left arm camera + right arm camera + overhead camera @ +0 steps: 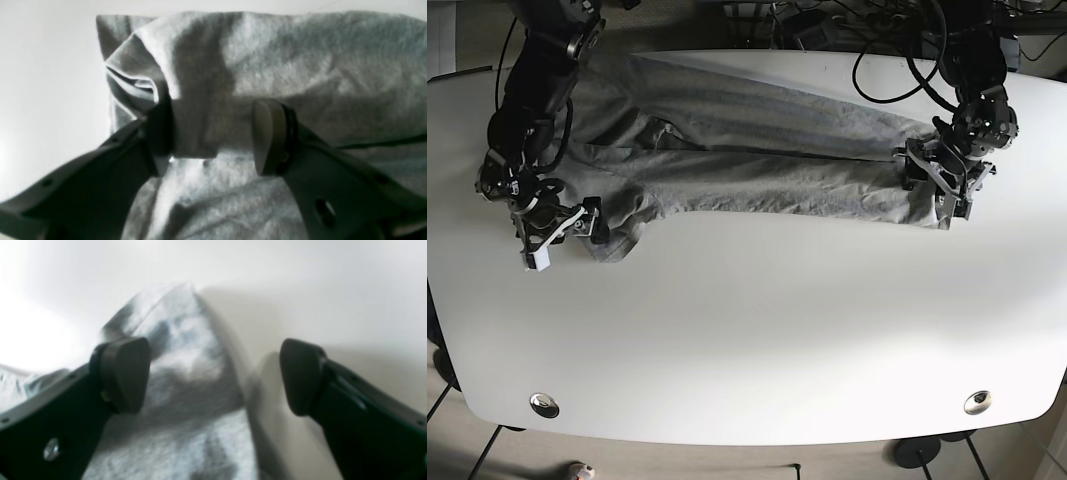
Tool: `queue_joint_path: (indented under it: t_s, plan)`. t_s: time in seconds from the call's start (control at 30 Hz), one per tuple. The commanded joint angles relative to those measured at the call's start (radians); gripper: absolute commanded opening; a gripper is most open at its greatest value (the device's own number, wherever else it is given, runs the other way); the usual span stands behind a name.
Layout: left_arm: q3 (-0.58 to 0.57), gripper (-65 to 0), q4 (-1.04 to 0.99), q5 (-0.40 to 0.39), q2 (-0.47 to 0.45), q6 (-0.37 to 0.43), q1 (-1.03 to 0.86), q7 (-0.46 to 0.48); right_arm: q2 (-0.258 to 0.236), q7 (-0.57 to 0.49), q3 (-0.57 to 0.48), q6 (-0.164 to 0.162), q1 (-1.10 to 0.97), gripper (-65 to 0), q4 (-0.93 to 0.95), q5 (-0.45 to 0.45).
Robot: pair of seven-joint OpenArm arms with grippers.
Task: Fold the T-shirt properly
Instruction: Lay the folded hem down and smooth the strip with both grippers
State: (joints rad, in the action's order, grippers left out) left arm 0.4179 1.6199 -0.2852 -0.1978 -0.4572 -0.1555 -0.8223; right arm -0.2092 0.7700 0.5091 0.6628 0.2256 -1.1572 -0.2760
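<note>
A grey T-shirt (757,150) lies in a long band across the far half of the white table (757,330). My left gripper (937,185) is at its right end. In the left wrist view the left gripper (213,136) is open, low over the shirt (300,66), with a raised fold of cloth resting against one finger (160,133) and a gap to the other. My right gripper (562,228) is at the shirt's left end. In the right wrist view the right gripper (213,376) is wide open, straddling the edge of a cloth flap (186,356).
Black cables (897,60) lie on the table's back edge behind the shirt. Two metal grommets (544,404) (977,402) sit near the front corners. The near half of the table is bare white surface.
</note>
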Motion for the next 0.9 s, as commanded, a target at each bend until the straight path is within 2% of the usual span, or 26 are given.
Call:
queue_joint_path:
  t_s: [0.03,0.27,0.3,0.4,0.5,0.67,0.73,0.83,0.9]
  plan:
    - [0.016,-31.2,0.012,-0.009,-0.013,0.001,0.009,0.016,0.007,-0.008,0.001,0.007,0.013,-14.0,-0.011,-0.012]
    - [0.017,-31.2,0.012,-0.009,-0.016,0.001,0.007,0.016,0.026,-0.013,0.001,0.007,-0.004,-62.0,-0.010,-0.012]
    - [0.017,-31.2,0.012,-0.009,-0.015,0.001,0.007,0.016,0.026,-0.013,0.001,0.007,-0.004,-63.7,-0.014,-0.012]
    - [0.017,-31.2,-0.011,-0.009,-0.012,0.001,0.007,0.016,0.026,-0.007,0.003,0.007,-0.010,-63.1,-0.063,-0.013]
    - [0.017,-31.2,-0.060,-0.009,-0.013,0.001,0.010,0.018,0.027,0.061,0.010,0.007,-0.056,-63.1,-0.234,-0.026]
    - [0.017,-31.2,-0.099,-0.009,-0.016,0.001,0.007,0.018,0.021,0.230,0.038,-0.005,-0.214,-63.1,-0.600,-0.222]
    - [0.017,-31.2,-0.099,-0.009,-0.018,0.001,0.007,0.018,0.046,0.308,0.099,-0.005,-0.282,-63.1,-0.719,-0.254]
    - [0.017,-31.2,-0.099,-0.009,-0.018,0.001,0.007,0.018,0.098,0.351,0.184,-0.001,-0.343,-63.1,-0.815,-0.257]
    - [0.017,-31.2,-0.099,-0.009,-0.018,0.001,0.007,0.018,0.110,0.369,0.227,0.004,-0.384,-63.1,-0.844,-0.257]
